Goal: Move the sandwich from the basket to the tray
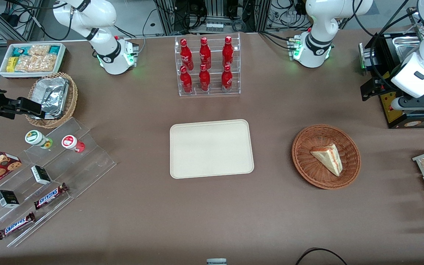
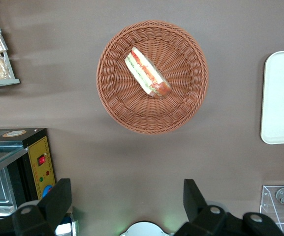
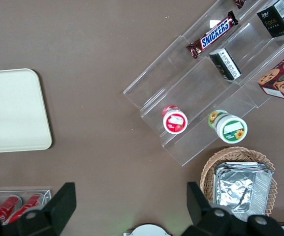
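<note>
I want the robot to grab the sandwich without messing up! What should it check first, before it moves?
1. Sandwich lying in the basket, nothing on top of it: ok.
2. Gripper fingers spread apart and holding nothing: ok.
3. Gripper lined up over the sandwich: not ok. It hangs high above bare table, farther from the front camera than the basket.
4. Tray bare, with room for the sandwich: ok.
5. Way from basket to tray free of things: ok, only bare table lies between them.
6. Which way the sandwich's filling edge faces the fingers for a good pinch: cannot tell yet.
</note>
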{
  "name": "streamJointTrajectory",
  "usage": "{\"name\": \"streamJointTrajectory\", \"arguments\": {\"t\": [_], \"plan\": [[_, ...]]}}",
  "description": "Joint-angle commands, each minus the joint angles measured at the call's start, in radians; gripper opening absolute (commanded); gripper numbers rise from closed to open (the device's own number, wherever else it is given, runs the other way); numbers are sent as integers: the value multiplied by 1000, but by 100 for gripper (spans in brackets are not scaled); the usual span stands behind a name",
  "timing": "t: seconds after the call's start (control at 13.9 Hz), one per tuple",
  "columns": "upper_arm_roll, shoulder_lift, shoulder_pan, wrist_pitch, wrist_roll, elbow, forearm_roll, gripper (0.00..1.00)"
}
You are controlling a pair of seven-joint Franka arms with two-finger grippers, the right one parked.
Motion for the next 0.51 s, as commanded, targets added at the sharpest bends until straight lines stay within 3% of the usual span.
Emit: {"name": "streamJointTrajectory", "arguments": {"t": [0.0,0.22,0.43], "plan": [[5,1,10,-4,27,28,-29,100],[7,17,10,47,32,-11,-18,100],[5,-3,7,237,29,-173,-18,100]]}}
